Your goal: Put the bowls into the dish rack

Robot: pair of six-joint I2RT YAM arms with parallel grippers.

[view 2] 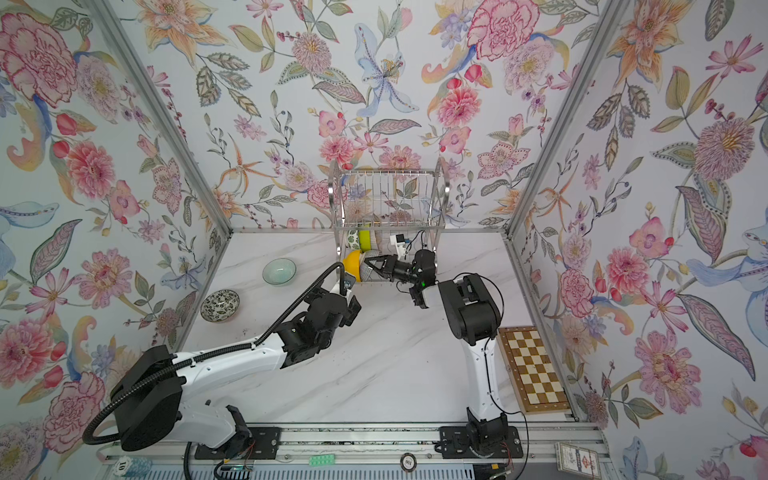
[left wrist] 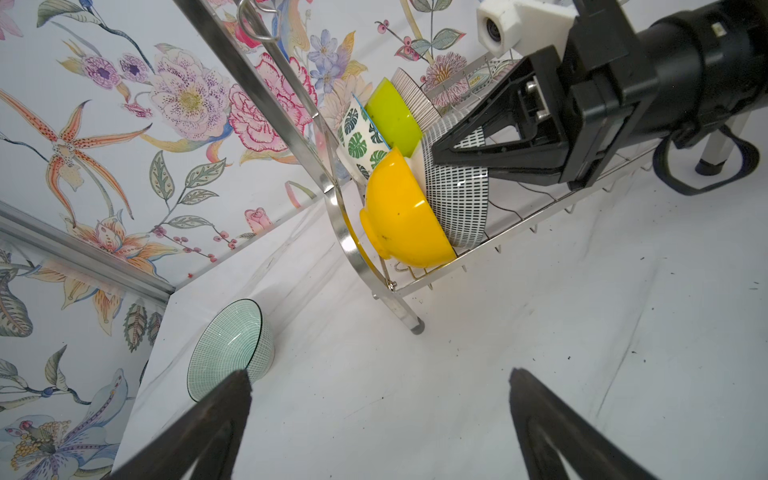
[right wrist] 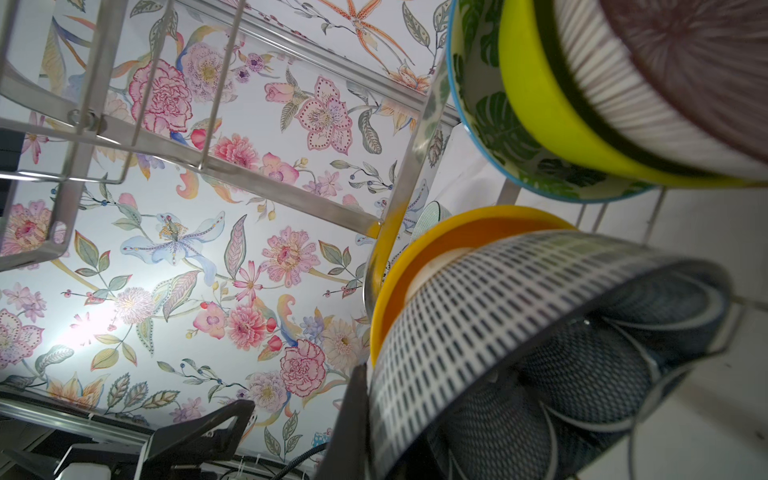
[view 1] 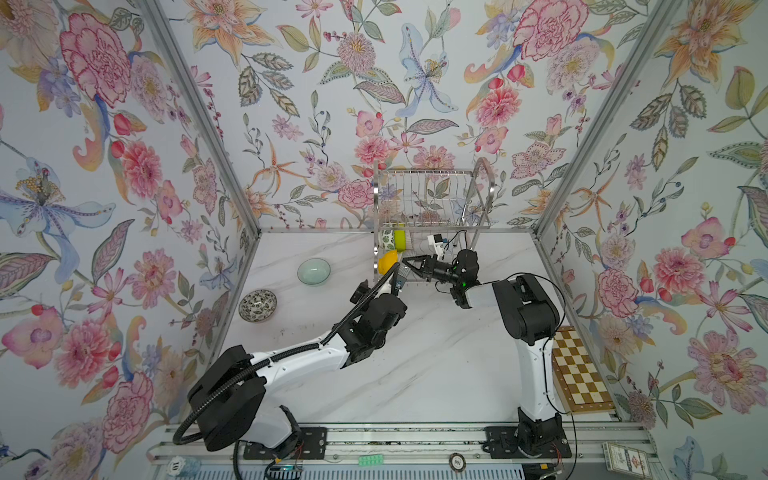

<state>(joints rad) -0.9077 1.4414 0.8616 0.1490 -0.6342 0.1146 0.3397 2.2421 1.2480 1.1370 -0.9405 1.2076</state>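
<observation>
The dark navy flower bowl (left wrist: 457, 199) stood on edge in the lower tier of the dish rack (view 1: 424, 171), at that tier's front left corner. Its dashed outer wall nested against the orange-yellow bowl (left wrist: 403, 220), and the right gripper (view 2: 371, 263) was clenched on its rim. Behind that pair, in the same tier, the green-leaf white bowl (left wrist: 357, 143), the lime green bowl (left wrist: 392, 118) and the pink radial-striped bowl (left wrist: 411, 93) leaned together on edge. The step in hand looked like seating a fifth bowl. The next move would call for letting go only once the wires carry its weight, then drawing the fingers straight back without dragging the rim or nudging the yellow neighbour. Two bowls sat upright along the left edge of the worktop (view 1: 415, 374): the pale celadon bowl (view 1: 313, 271), nearer the rack, and the black-white speckled bowl (view 1: 257, 305). The left gripper (left wrist: 380, 382) hovered released, jaws wide and holding nothing, over bare worktop just off the rack's front left foot. All the bowls were round, footed and glossy-glazed, probably slick under a pinch. The rack, at the worktop's back edge, was thin bright wire between arched side frames. The worktop was smooth, white and marbled, with a wooden chessboard (view 1: 579, 374) at its right edge.
</observation>
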